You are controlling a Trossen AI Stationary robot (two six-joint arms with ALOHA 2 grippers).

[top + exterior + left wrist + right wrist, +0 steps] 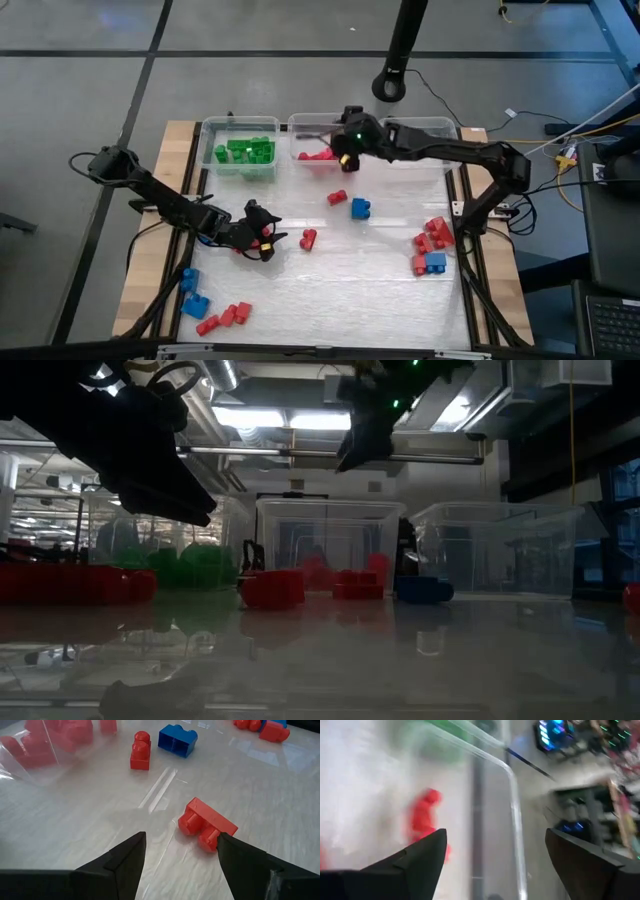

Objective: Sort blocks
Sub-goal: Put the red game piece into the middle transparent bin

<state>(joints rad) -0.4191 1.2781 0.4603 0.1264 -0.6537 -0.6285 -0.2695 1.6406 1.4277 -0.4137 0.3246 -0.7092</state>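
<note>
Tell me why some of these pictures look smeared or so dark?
Right wrist view: smeared throughout, the red block and the clear bin's rim streaked. Low view: backlit by ceiling lights, so the arms read as silhouettes and the glossy table mirrors the blocks. Left wrist view: sharp, with pale glare streaks beside the red block. High view: evenly lit, soft shadows.

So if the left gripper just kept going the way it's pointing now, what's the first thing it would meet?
Probably the red block lying on the table just ahead of the open left gripper, slightly toward one finger. Beyond it lie another red block and a blue block.
</note>
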